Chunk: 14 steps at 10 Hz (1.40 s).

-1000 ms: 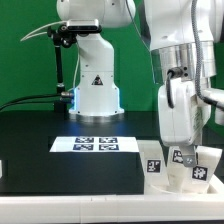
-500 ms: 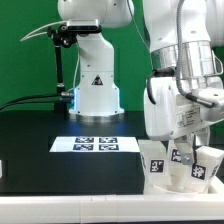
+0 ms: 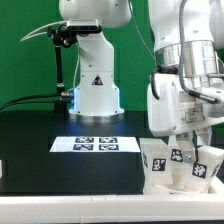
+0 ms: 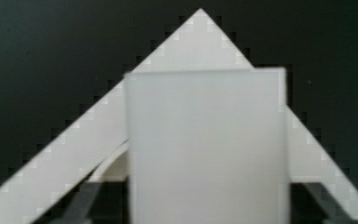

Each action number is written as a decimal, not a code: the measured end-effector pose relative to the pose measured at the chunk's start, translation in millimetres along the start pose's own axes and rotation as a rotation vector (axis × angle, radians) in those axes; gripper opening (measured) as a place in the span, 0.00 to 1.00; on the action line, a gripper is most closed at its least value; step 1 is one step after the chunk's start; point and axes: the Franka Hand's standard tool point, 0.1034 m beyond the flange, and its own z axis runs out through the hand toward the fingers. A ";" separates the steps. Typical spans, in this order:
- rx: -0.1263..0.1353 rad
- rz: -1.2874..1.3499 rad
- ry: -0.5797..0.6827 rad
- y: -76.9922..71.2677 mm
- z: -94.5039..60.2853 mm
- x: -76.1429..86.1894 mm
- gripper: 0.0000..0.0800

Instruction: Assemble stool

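In the exterior view, several white stool parts with black-and-white tags cluster at the table's front right: one leg (image 3: pixel 152 166), a middle tagged part (image 3: pixel 181 157) and another leg (image 3: pixel 206 166). My gripper (image 3: pixel 184 140) hangs at a slight tilt right over the middle part; its fingertips are hard to make out there. In the wrist view, a white blocky stool leg (image 4: pixel 206 120) fills the gap of my gripper (image 4: pixel 206 205), with a dark finger (image 4: pixel 105 200) against each side. A white wedge shape (image 4: pixel 197 40) lies behind it. No round seat disc can be told apart.
The marker board (image 3: pixel 96 144) lies flat mid-table on the black surface. The arm's white base (image 3: pixel 97 88) stands behind it. A white rail (image 3: pixel 70 198) runs along the table's front edge. A black cable (image 3: pixel 30 100) trails at the exterior view's left.
The hand over the parts has turned nearly on the spot, then settled. The tagged parts stay in about the same place.
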 end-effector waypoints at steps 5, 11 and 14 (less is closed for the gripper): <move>0.010 -0.291 -0.038 -9.8 -21.9 -12.4 0.81; 0.021 -0.829 -0.022 -4.4 -27.4 -21.1 0.81; 0.007 -1.398 -0.005 -13.0 -28.5 -21.5 0.81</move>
